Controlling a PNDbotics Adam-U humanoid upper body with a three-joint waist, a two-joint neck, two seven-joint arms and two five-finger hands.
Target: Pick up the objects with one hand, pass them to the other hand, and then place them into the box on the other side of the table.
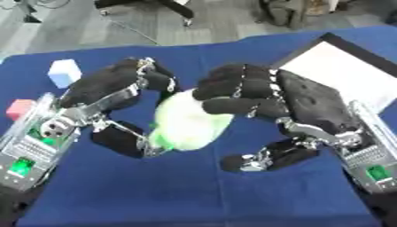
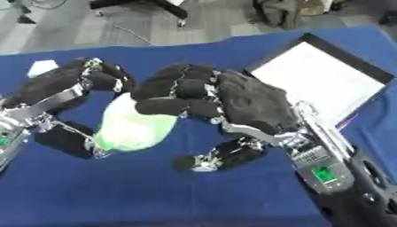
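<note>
A pale green, rounded object [image 1: 186,122] hangs above the blue table [image 1: 178,195] between my two hands. My left hand [image 1: 108,86] comes in from the left, its fingers curled over the object's top and its thumb [image 1: 122,141] against its lower left side. My right hand [image 1: 306,99] reaches in from the right with its fingers [image 1: 232,91] curled over the object's upper right side; its thumb [image 1: 256,162] sits lower, apart from the object. The box [image 1: 349,73], white inside with a dark rim, lies at the table's right, behind my right hand.
A light blue cube [image 1: 64,72] and a red cube [image 1: 19,108] rest on the left part of the table. Beyond the table's far edge there is grey floor with chair legs and a bag.
</note>
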